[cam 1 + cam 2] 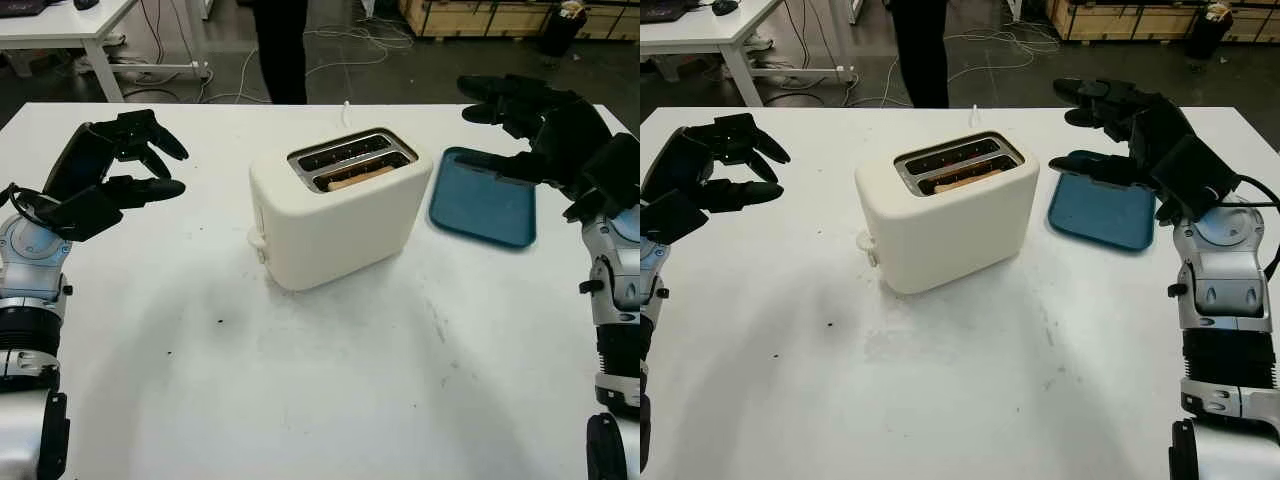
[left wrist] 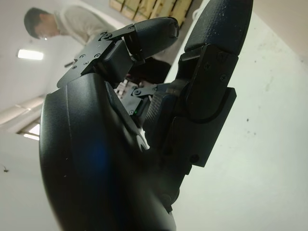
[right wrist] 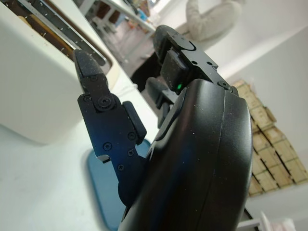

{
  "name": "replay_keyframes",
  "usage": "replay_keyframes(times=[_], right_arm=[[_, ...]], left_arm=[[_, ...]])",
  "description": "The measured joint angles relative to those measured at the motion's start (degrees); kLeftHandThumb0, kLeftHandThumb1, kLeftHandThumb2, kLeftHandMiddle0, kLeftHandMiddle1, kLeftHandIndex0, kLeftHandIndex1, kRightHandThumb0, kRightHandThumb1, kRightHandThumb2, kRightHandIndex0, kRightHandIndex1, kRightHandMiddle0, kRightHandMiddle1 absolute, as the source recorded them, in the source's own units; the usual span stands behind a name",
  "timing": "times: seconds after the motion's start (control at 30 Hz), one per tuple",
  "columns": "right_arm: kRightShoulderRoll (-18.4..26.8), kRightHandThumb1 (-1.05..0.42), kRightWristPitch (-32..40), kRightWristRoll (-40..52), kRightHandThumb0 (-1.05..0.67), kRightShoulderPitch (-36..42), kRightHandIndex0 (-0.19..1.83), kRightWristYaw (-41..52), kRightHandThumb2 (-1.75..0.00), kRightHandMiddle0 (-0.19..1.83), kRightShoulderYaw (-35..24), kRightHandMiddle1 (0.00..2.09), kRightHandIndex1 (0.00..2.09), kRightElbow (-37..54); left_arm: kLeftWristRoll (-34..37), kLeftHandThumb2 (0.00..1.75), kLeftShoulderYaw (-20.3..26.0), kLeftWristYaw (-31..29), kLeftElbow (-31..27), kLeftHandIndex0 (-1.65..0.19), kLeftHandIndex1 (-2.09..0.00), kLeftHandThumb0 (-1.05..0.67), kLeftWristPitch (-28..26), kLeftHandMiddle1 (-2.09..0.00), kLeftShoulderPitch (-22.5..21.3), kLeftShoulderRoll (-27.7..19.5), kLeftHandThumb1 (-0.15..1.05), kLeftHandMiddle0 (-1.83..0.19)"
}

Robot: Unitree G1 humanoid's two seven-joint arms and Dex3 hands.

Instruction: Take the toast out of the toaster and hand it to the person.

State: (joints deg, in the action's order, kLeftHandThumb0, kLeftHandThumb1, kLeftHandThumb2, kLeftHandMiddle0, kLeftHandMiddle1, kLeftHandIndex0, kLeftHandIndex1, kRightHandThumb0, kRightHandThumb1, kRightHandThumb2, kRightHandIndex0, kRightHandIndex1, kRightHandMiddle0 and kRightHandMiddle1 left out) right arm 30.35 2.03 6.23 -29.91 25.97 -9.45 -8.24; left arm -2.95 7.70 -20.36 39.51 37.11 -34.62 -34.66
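Sitting golden-brown toast (image 1: 356, 178) in cream toaster (image 1: 335, 215), left hand (image 1: 110, 175) fingers nearly closed, right hand (image 1: 545, 130) fingers open, empty.

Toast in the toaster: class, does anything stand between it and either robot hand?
Nothing visible does. The toast sits low in the near slot of the toaster, open from above. The left hand, nearly closed, and right hand, open, hover on either side, over bare table.

A cream plastic toaster (image 1: 945, 215) stands on the white counter (image 1: 940, 400), brown toast (image 1: 962, 183) in its slot, beside a blue tray (image 1: 1102, 212).
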Motion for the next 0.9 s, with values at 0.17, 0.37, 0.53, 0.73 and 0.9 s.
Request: replay_keyframes(times=[0.17, 0.37, 0.53, 0.73, 0.9], right_arm=[[0.0, -0.73, 0.1, 0.1, -0.28, 0.0, 0.10, 0.0, 0.00, 0.56, 0.0, 0.01, 0.92, 0.0], [0.0, -0.73, 0.1, 0.2, -0.29, -0.3, 0.08, 0.0, 0.00, 0.55, 0.0, 0.01, 0.94, 0.0], [0.0, -0.73, 0.1, 0.1, -0.27, -0.4, 0.06, 0.0, 0.00, 0.54, 0.0, 0.00, 0.95, 0.0], [0.0, -0.74, 0.1, 0.1, -0.29, -0.4, 0.07, 0.0, 0.00, 0.55, 0.0, 0.01, 0.96, 0.0], [0.0, -0.74, 0.1, 0.0, -0.25, -0.3, 0.09, -0.4, 0.00, 0.56, 0.0, 0.01, 0.95, 0.2]], left_arm=[[0.0, 0.03, 0.0, 0.0, 0.4, -0.56, -1.18, -1.05, 0.2, -1.31, 0.0, 0.0, 0.92, -0.70], [0.0, 0.03, 0.0, 0.0, 0.4, -0.56, -1.18, -1.05, 0.2, -1.31, 0.0, 0.0, 0.92, -0.70], [0.0, 0.03, 0.0, 0.0, 0.4, -0.56, -1.19, -1.05, 0.2, -1.32, 0.0, 0.0, 0.92, -0.69], [0.0, 0.03, 0.0, 0.0, 0.4, -0.56, -1.19, -1.05, 0.1, -1.32, 0.0, 0.0, 0.92, -0.69], [0.0, 0.03, 0.0, -0.1, 0.4, -0.55, -1.19, -1.05, 0.1, -1.32, 0.0, 0.0, 0.92, -0.69]])
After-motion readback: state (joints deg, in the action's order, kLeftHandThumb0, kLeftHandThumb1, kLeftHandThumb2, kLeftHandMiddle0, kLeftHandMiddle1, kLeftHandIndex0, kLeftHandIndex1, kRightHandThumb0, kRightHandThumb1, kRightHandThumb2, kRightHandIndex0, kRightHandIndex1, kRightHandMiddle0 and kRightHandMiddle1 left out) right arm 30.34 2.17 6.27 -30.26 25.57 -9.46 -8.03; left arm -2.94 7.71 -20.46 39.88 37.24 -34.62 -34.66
